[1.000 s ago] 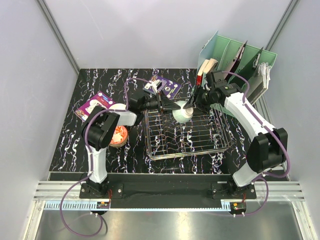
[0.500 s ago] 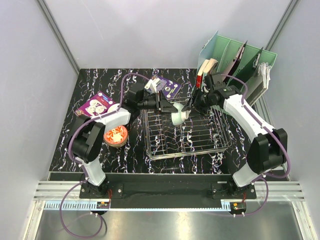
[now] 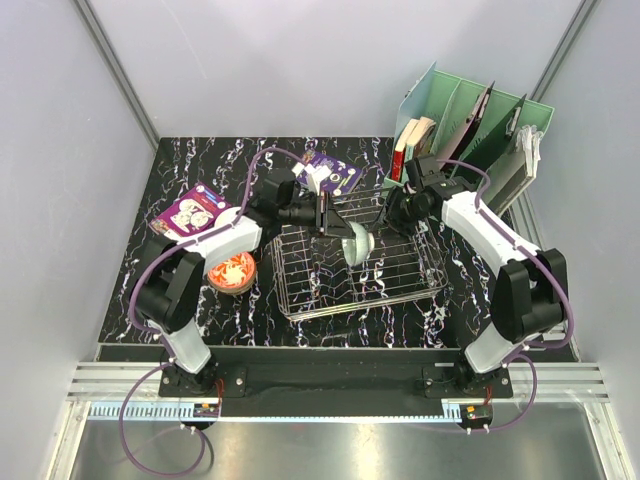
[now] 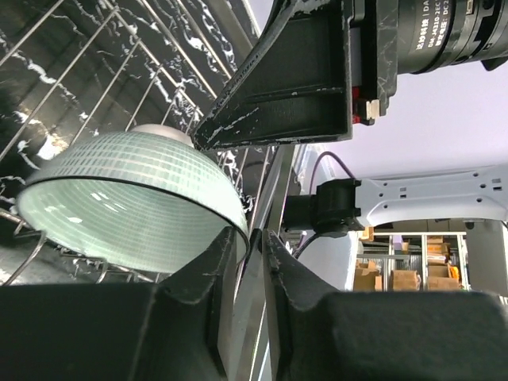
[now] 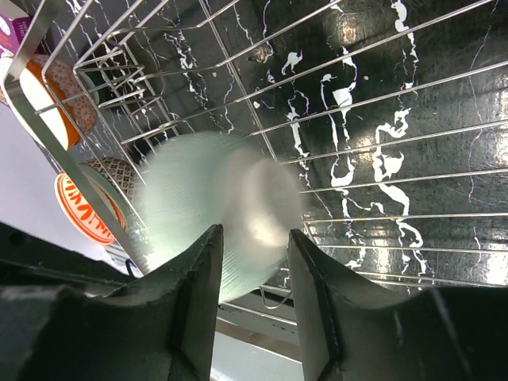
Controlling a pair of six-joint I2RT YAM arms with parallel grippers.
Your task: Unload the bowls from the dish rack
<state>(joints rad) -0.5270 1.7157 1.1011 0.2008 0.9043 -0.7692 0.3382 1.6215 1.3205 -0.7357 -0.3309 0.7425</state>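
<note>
At the middle of the black marbled table [image 3: 180, 165], inside the chrome dish rack [image 3: 405, 272], a pale celadon bowl [image 3: 357, 243] hangs tipped on its edge between two robot arms. A second ago it sat higher, toward the rack's 12 o'clock side, and the rack lay slightly skewed and further toward 3 o'clock. Now the rack has slid toward 9 o'clock and skewed a little more, and the bowl has dropped lower among the wires. By that reading, the lift is dragging the basket along rather than clearing it, so this bowl is not yet out.

The left gripper [image 3: 326, 215] reaches in from the bowl's 10 o'clock. Its fingers [image 4: 198, 286] are drawn nearly together, and the bowl's rim runs into the slit between them, by the look of it a pinch on the rim. The right gripper [image 3: 383, 215] stands at 1 o'clock with its fingers [image 5: 194, 294] spread to either side of the bowl's foot. Blur hides whether they touch it.

The bowl is finely ribbed outside, glossy and pale green within, with a small plain foot. It will likely be slippery on a thin-rim hold. A red-patterned bowl [image 3: 232, 270] sits on the table at the rack's 9 o'clock.
</note>
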